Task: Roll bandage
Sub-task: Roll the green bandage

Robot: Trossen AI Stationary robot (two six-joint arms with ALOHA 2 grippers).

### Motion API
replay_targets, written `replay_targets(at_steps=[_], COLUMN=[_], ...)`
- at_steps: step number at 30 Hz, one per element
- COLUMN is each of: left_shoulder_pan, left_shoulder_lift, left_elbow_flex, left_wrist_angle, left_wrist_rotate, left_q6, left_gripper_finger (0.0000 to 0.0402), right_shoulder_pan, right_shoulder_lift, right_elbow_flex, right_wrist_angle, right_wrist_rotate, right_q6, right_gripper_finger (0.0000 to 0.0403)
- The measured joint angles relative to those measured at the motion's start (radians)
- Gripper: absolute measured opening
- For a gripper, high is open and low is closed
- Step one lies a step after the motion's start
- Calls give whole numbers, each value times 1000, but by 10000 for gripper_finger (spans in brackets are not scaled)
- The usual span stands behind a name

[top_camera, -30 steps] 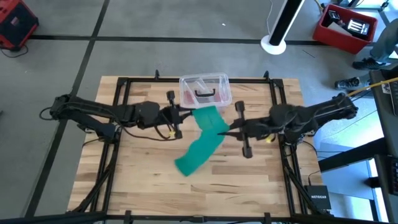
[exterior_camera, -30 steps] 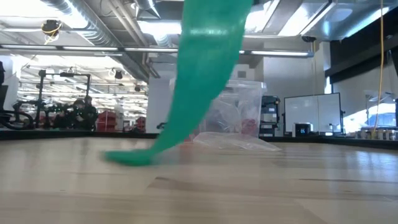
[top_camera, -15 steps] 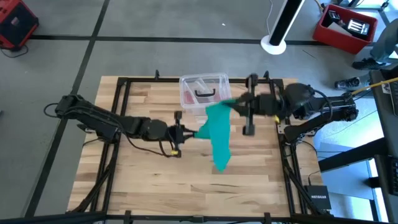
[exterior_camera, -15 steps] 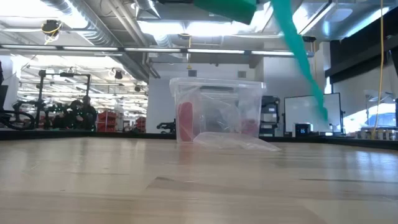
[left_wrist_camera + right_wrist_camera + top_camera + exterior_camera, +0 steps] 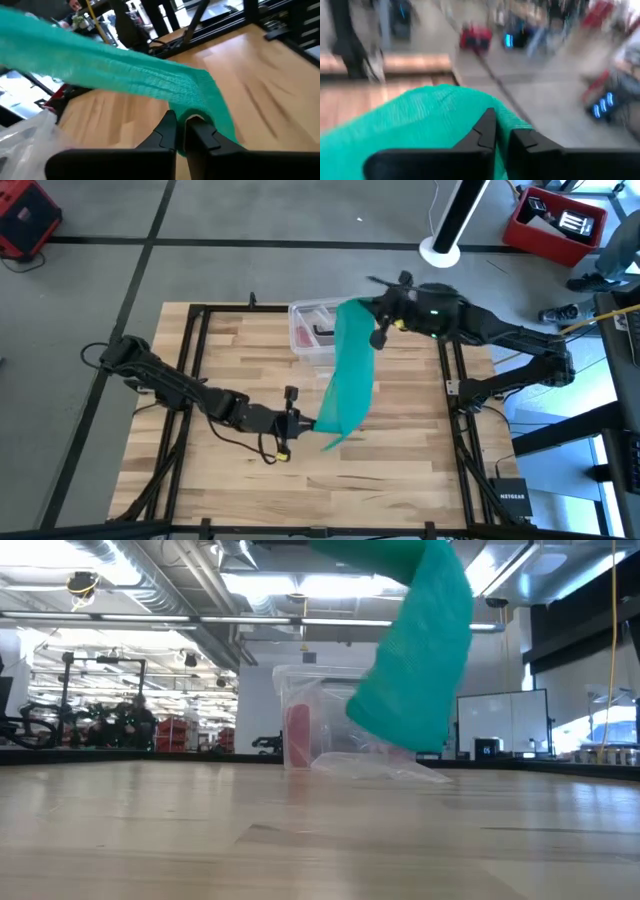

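You are pinching the bandage (image 5: 347, 375) slack between right gripper (image 5: 372, 317) at upper centre and left gripper (image 5: 303, 423), risking slippage.

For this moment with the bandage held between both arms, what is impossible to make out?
- Bandage top end: cut off by the low view's upper edge.
- Plastic box contents: bandage covers part in high and low views.
- Right pincer surroundings: right wrist view blurred.
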Motion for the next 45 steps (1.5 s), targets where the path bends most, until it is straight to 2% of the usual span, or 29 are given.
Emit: replay_targets(at_steps=[2,6,12,16,20,27,33,36,38,42,45], left_shoulder_pan=[-17,-49,-52,-41,-31,-34,-34,-23,-19,-19,-19], left_shoulder_lift=[-3,-32,-83,-95,-97,-116,-132,-132,-132,-131,-131], left_elbow_flex=[0,11,13,13,13,13,13,13,13,14,14], left_wrist_angle=[-2,-61,-275,-400,-412,-225,-14,87,138,170,198], left_wrist_rotate=[2,8,17,109,215,340,226,191,145,55,-4], left_q6=[-19,-113,-416,-612,-732,-730,-645,-629,-633,-638,-645], left_gripper_finger=[9,5,6,4,7,5,8,9,9,10,10], right_shoulder_pan=[-35,-67,-55,-49,-34,78,248,348,409,531,603], right_shoulder_lift=[20,51,83,72,37,-55,-154,-236,-299,-416,-469], right_elbow_flex=[-31,-95,-121,-111,-97,-98,-123,-208,-294,-503,-638], right_wrist_angle=[-60,-153,-318,-425,-511,-484,-452,-355,-247,-16,135], right_wrist_rotate=[-47,-190,-410,-461,-494,-495,-430,-389,-323,-179,-113], right_q6=[19,58,169,211,241,205,199,206,230,303,342], right_gripper_finger=[52,127,234,275,292,287,279,276,275,275,275])
